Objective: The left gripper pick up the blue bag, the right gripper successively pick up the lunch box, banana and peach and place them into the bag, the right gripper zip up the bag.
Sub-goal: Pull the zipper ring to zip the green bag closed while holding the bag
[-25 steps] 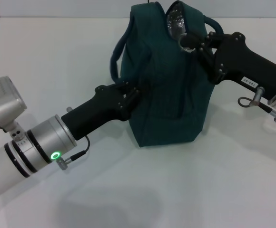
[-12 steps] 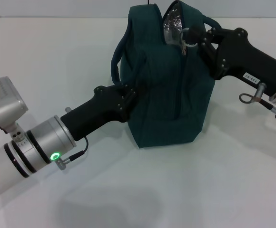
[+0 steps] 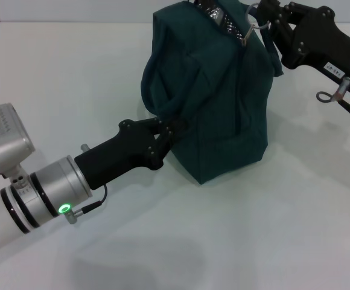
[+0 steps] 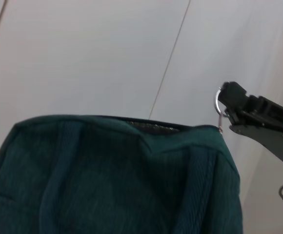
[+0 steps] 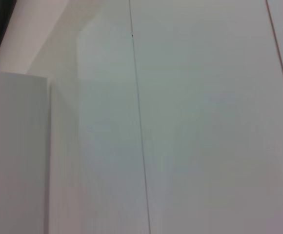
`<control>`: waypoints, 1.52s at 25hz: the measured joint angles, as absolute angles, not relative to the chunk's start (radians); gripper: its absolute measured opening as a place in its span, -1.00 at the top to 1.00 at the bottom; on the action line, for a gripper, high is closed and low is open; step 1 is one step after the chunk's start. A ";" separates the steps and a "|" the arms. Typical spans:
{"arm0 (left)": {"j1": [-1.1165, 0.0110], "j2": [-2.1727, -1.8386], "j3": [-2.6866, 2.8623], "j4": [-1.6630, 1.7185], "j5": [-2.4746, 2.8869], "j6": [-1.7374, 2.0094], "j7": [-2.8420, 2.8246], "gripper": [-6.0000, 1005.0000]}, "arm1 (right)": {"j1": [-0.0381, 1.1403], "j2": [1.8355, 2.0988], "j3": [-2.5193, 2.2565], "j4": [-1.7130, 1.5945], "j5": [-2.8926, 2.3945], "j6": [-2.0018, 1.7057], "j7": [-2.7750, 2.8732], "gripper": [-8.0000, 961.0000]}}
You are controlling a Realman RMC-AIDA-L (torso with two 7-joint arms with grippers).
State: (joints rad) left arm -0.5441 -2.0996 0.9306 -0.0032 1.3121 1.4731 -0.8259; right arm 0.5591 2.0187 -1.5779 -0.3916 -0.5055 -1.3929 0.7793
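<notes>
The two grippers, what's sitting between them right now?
In the head view, only the blue bag lies between them: the left gripper clamps its lower side, and the right gripper holds the metal ring pull at its top.

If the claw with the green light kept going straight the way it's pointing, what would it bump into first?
Most likely the blue bag itself. The left gripper already sits against the bag's lower side, pointing into the fabric. Going on, it would just push deeper into the bag, though depth is hard to judge.

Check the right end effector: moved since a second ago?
Yes. In the head view the right end effector has gone up toward the table's far edge, holding the zipper ring and dragging the blue bag's top with it.
</notes>
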 joint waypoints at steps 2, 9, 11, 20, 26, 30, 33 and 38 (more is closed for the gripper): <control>-0.543 -2.099 0.931 -0.003 1.316 1.473 -0.826 0.91 | 0.561 2.018 -1.577 -0.390 -0.506 -1.388 0.779 0.96; -0.537 -2.098 0.927 0.005 1.309 1.475 -0.825 0.91 | 0.547 2.025 -1.634 -0.393 -0.515 -1.403 0.779 0.96; -0.533 -2.098 0.923 0.009 1.298 1.477 -0.825 0.91 | 0.538 2.026 -1.680 -0.403 -0.516 -1.417 0.772 0.96; -0.450 -2.086 0.919 0.148 1.260 1.481 -0.838 0.92 | 0.511 2.021 -1.848 -0.524 -0.526 -1.474 0.693 0.96; -0.409 -2.081 0.927 0.228 1.278 1.486 -0.840 0.92 | 0.516 2.022 -1.839 -0.546 -0.538 -1.393 0.690 0.96; -0.409 -2.079 0.928 0.228 1.304 1.486 -0.831 0.92 | 0.511 2.023 -1.826 -0.544 -0.534 -1.340 0.690 0.96; -0.414 -2.077 0.929 0.230 1.331 1.484 -0.829 0.92 | 0.490 2.023 -1.786 -0.543 -0.533 -1.343 0.690 0.96; -0.418 -2.077 0.929 0.231 1.355 1.480 -0.829 0.92 | 0.463 2.023 -1.738 -0.545 -0.533 -1.355 0.691 0.96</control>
